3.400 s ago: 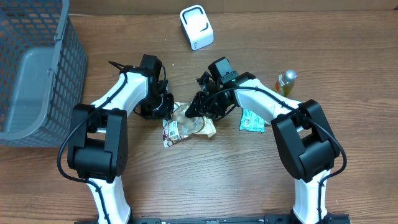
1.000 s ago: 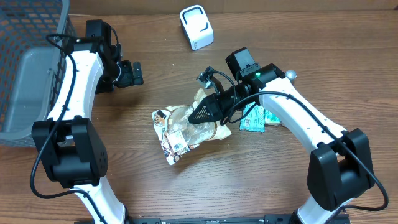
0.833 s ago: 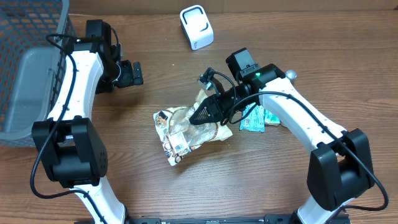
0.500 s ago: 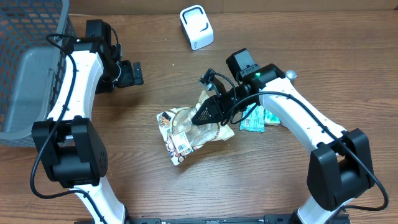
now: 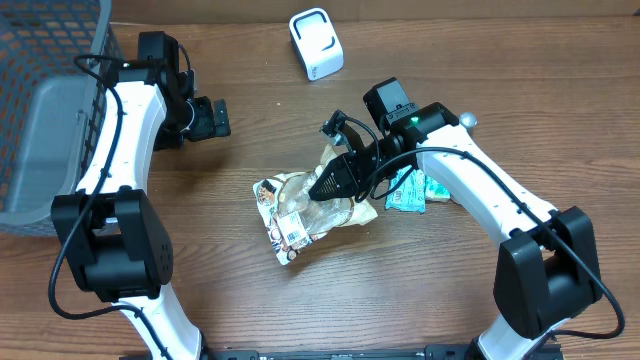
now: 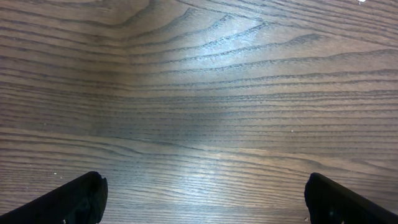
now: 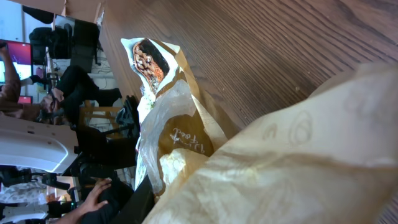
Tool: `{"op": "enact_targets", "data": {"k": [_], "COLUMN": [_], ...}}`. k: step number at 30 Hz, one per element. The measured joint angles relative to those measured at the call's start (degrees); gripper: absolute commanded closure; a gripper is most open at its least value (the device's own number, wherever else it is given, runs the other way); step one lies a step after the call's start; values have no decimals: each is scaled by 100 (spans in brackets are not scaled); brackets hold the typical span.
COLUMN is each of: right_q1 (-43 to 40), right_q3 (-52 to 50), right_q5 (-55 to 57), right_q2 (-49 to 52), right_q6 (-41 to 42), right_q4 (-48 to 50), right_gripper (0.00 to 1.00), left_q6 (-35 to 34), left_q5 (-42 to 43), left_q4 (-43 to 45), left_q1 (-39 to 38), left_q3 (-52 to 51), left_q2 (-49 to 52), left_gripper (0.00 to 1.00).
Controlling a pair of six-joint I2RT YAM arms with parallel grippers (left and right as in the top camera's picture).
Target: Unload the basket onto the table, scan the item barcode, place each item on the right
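Note:
The item is a crinkly tan and clear snack bag [image 5: 298,208] with a white barcode label [image 5: 294,228] facing up. My right gripper [image 5: 330,183] is shut on the bag's right end, and the rest of the bag hangs down to the left over the table. In the right wrist view the bag [image 7: 280,149] fills part of the frame and hides the fingers. A white boxy scanner [image 5: 316,43] stands at the back of the table, well away from the bag. My left gripper [image 5: 215,118] is open over bare wood at the far left, its fingertips [image 6: 68,202] wide apart.
A grey mesh basket [image 5: 50,110] stands at the left edge, just beyond the left arm. A teal packet [image 5: 408,192] lies under the right arm, with a bottle cap [image 5: 467,120] showing behind it. The wooden table [image 5: 330,290] runs to the front.
The left arm has swung from beside the bag to the far left. Over the last second the right gripper has carried the bag slightly to the right.

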Motion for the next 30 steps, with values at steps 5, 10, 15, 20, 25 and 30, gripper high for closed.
{"op": "enact_targets", "data": {"k": [5, 10, 15, 20, 25, 30], "right_q1": [0, -2, 0, 0, -7, -44], "right_q3": [0, 0, 0, 0, 0, 0], "right_q5": [0, 2, 2, 2, -70, -328], "right_q2": [0, 0, 0, 0, 0, -4], "right_q6": [-2, -2, -2, 0, 0, -15], "right_q4": [11, 17, 22, 17, -26, -70], "right_gripper": [96, 96, 96, 96, 96, 96], "left_q6": [2, 2, 0, 0, 2, 0], "left_q5": [0, 0, 0, 0, 0, -2], "left_q4": [0, 0, 0, 2, 4, 7], "left_q1": [0, 0, 0, 0, -2, 0], "left_q3": [0, 0, 0, 0, 0, 0], "left_q2": [0, 0, 0, 0, 0, 0], "left_gripper": [0, 0, 0, 0, 0, 0]}}
